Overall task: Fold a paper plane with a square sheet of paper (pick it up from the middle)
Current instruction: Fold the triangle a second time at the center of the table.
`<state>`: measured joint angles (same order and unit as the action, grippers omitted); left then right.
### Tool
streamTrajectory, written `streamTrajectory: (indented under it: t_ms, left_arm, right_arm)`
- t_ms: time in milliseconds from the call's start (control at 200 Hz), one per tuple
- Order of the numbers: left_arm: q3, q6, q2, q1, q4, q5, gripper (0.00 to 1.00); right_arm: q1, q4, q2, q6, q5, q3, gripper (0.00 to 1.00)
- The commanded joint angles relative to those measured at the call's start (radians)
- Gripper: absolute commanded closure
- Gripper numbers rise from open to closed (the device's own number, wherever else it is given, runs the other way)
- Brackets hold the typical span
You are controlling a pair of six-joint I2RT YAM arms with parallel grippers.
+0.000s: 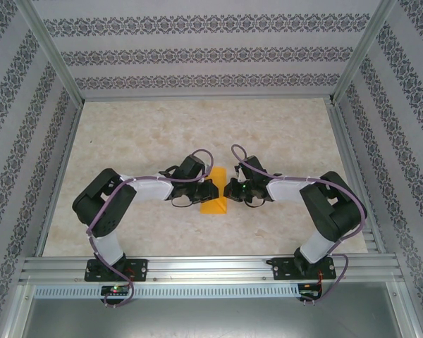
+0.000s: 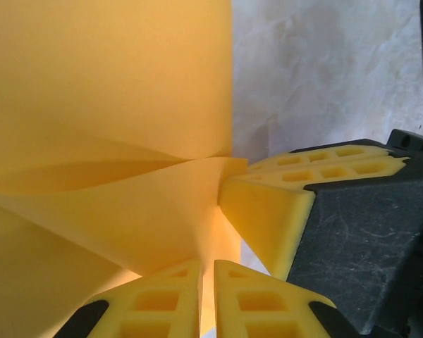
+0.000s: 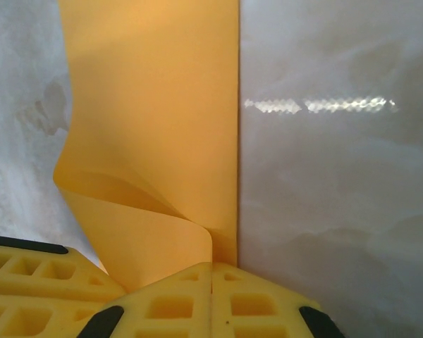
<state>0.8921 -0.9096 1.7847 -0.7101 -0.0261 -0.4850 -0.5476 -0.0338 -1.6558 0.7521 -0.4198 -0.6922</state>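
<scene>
**Table** (image 1: 197, 127): pale marbled top. It is bare along the left edge, across the whole far half and along the right edge. Patterned walls (image 1: 197, 56) close three sides and a metal rail (image 1: 211, 266) closes the near side.

**Left arm** (image 1: 109, 204): bent at the elbow and reaching in toward the middle, with open table beyond it and to its left.

**Left gripper** (image 1: 209, 190): low at the middle of the table, tip to tip with its partner. Its yellow fingers (image 2: 162, 303) stand a thin slit apart, with a raised flap of the paper loose between them.

**Sheet of paper** (image 1: 213, 205): orange, at the middle of the table under and between both grippers. Its near part lies flat toward the rail, and a sliver shows on the far side. One long straight edge rests on the table, while a flap curls up off the surface into the fingers.

**Right gripper** (image 1: 230, 189): its fingers (image 3: 254, 303) are pressed together with no gap, clamped on the lifted edge of the paper just beside the left gripper's finger.

**Right arm** (image 1: 331, 204): mirrors the left arm, with clear table behind it and to its right.

**Hidden or unclear:**
- From above, the grippers cover the middle of the paper, so its outline and any creases cannot be made out.
- In both wrist views the paper runs off the top of the frame.
- The pinch point sits behind the pads.
</scene>
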Motion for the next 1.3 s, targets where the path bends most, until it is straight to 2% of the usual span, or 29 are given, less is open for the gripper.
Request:
streamTrajectory:
  t_ms: [0,684,1294]
  left_arm:
    - [0.019,0.017,0.01,-0.013,0.016,-0.017,0.86]
    - [0.023,0.015,0.037,-0.012,-0.002,-0.01,0.86]
    - [0.034,0.031,0.05,-0.012,-0.032,-0.004,0.86]
  right_arm:
    - [-0.003,-0.006,-0.013,-0.025,0.028,-0.029,0.94]
    - [-0.003,-0.003,-0.058,-0.037,0.015,-0.055,0.94]
    - [-0.005,-0.017,-0.029,-0.016,0.026,-0.029,0.93]
